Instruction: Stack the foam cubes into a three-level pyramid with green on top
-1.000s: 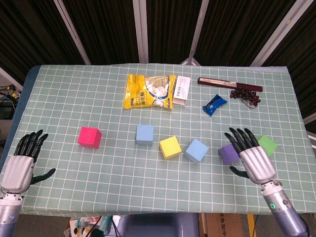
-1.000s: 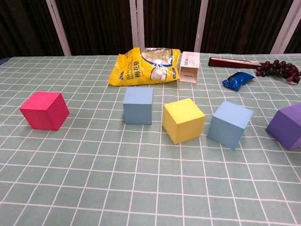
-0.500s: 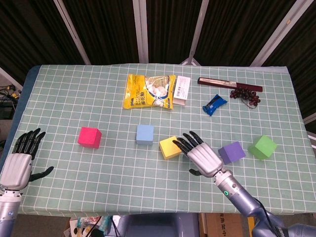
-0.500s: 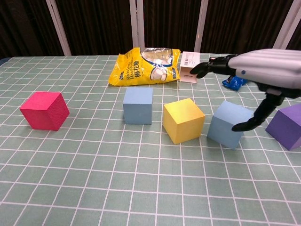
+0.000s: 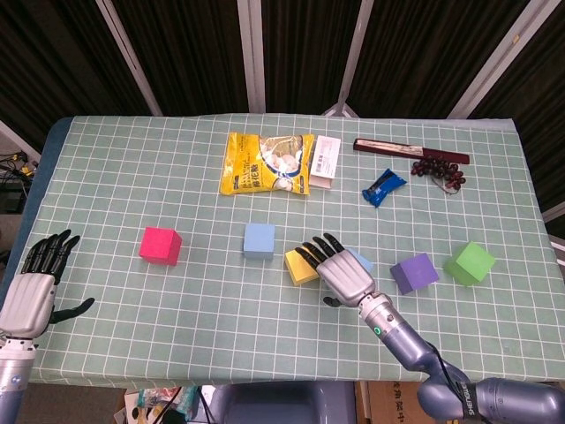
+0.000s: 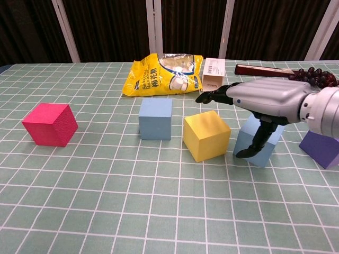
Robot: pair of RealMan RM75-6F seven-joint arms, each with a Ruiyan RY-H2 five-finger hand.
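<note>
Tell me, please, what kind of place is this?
Probably a robot test room, not a home: a table with a checked green cloth, dark curtains behind it, and foam cubes laid out beside a yellow snack bag.

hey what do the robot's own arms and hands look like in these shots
Both are humanlike hands with silver-grey metallic backs and black segmented fingers and thumbs. The right hand joins a smooth grey cylindrical wrist and forearm that carries a small green indicator light; the chest view shows its glossy, rounded silver shell. The left hand has the same silver back and black fingers, on a matching grey wrist.
</note>
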